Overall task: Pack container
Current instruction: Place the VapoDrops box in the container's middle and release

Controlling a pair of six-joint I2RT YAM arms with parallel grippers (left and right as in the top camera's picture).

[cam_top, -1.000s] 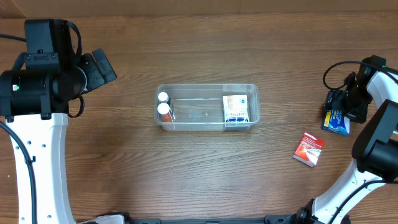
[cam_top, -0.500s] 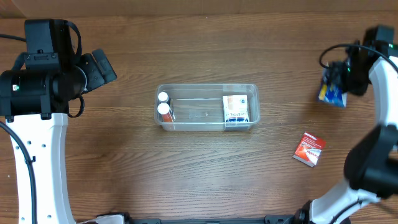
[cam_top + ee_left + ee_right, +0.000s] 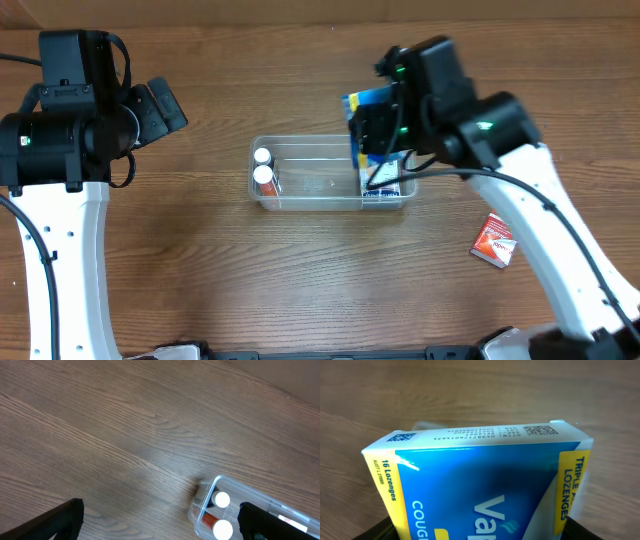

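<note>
The clear plastic container sits mid-table, holding two white-capped bottles at its left end and a white box at its right end. My right gripper is shut on a blue and yellow lozenge box and holds it over the container's right end; the box fills the right wrist view. My left gripper is open and empty, off to the container's left; the container's left corner and the bottles show between its fingers.
A small red packet lies on the wooden table right of the container. The left arm's body stands at the far left.
My right gripper has carried the blue lozenge box from the far right edge of the table leftward to above the container's right end. The left arm has not moved.
</note>
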